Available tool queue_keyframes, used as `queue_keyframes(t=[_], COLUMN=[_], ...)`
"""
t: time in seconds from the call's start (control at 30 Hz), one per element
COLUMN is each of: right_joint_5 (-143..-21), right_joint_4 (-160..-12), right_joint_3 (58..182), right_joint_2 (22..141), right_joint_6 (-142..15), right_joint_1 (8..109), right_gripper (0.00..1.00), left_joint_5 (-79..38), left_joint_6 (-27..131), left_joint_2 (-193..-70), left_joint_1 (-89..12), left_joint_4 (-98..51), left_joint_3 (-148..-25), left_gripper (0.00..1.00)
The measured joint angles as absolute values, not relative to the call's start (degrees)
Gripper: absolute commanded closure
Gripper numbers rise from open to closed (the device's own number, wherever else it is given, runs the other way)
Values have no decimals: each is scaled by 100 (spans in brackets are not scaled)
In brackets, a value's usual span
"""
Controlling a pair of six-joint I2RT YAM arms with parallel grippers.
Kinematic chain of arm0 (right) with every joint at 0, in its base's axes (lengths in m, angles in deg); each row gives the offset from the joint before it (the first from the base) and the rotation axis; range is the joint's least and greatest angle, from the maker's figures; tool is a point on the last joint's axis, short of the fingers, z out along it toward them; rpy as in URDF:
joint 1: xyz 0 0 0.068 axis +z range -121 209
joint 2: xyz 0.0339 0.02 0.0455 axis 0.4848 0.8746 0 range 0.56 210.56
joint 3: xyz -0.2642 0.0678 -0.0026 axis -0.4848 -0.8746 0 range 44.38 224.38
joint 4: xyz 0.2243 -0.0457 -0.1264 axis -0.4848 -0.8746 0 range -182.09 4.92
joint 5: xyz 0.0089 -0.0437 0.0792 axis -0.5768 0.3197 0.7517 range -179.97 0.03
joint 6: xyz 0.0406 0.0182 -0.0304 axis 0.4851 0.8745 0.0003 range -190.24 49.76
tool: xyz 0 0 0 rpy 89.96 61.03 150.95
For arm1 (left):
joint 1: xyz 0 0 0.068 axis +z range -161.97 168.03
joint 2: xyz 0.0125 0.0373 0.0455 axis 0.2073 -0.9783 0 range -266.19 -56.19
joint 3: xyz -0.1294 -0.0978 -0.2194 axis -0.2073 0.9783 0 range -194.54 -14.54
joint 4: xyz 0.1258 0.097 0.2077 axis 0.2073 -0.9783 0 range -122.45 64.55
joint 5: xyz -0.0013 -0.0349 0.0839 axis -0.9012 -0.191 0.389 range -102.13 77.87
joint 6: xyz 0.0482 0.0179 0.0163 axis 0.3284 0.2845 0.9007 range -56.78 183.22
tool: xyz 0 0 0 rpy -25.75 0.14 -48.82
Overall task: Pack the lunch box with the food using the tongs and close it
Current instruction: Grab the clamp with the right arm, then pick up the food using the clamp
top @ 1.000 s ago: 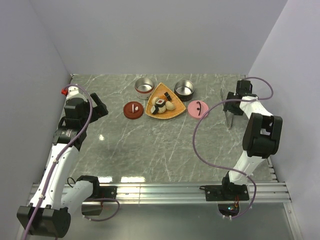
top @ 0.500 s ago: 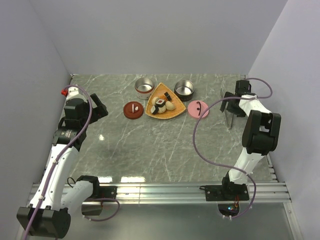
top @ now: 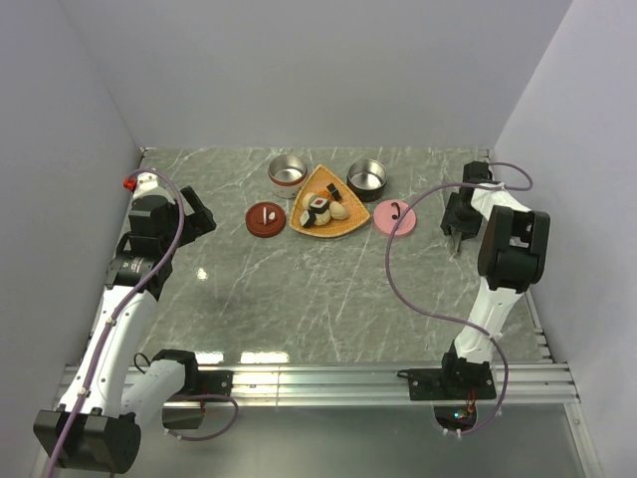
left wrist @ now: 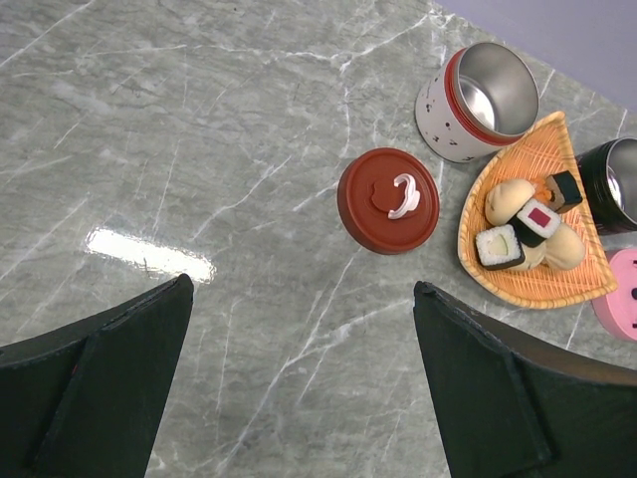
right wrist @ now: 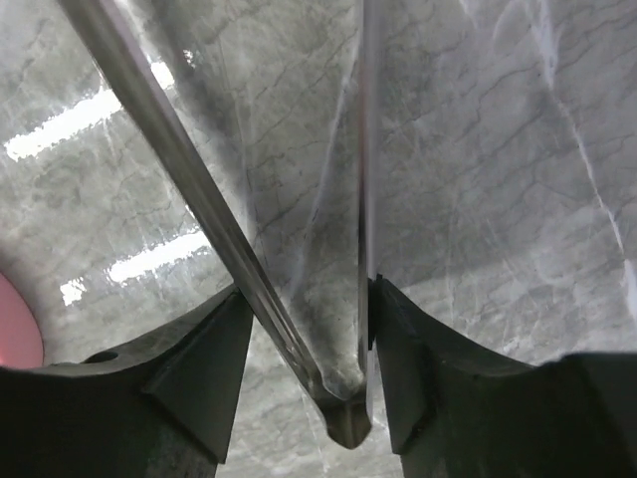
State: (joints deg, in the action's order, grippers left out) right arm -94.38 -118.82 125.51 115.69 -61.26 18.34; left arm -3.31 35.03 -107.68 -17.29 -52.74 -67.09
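Observation:
The tongs (right wrist: 179,164) stand between the fingers of my right gripper (right wrist: 307,289). Each thin metal arm presses against one finger, and the joined end (right wrist: 343,413) sits low between them, as the gripper closes on the tongs. In the top view this gripper (top: 458,214) is at the far right of the table. The food (top: 323,207) lies on an orange fan-shaped tray (left wrist: 532,289): rice rolls (left wrist: 498,246) and beige lumps (left wrist: 510,197). Two open lunch box tins flank it, one white with a red rim (top: 288,171) and one black (top: 366,177). My left gripper (left wrist: 299,289) hangs open and empty at the left (top: 199,214).
A red-brown lid (top: 265,218) lies left of the tray and a pink lid (top: 394,215) lies right of it. Grey walls close in the marble table (top: 299,299) on the left, back and right. The right arm's purple cable (top: 398,289) loops over the table.
My right arm has swung slightly at the far right, and its jaws are closing in on the tongs. The left arm has not moved.

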Motion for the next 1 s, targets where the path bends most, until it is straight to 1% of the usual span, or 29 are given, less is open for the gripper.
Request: queue_keyframes(t=[0.33,0.5,0.7,1.0], right_joint_5=[-9355,-9208,-8922,-8292], right_joint_4=[-11948,-12002,-12033,-12295], right_joint_3=[12483,12159,12083,11910], right_joint_2=[11421,10557,9506,8813], right_joint_6=[-6231,-6288,-6345,-6354], right_joint_1=[1834,1834,1834,1867], right_gripper=[48,51,53,55], left_joint_5=[-329,-329,-331,-349], left_joint_6=[3497,3492,3495,3503], left_joint_2=[-10765,-10765,-10768,-10783], left_joint_1=[-1729,-1729,-1729,-1729], left_joint_4=[-5272,-5272,-5270,-5268], left_joint_3=[-6705,-6689,-6689,-6689], left_gripper=[0,0,1,0])
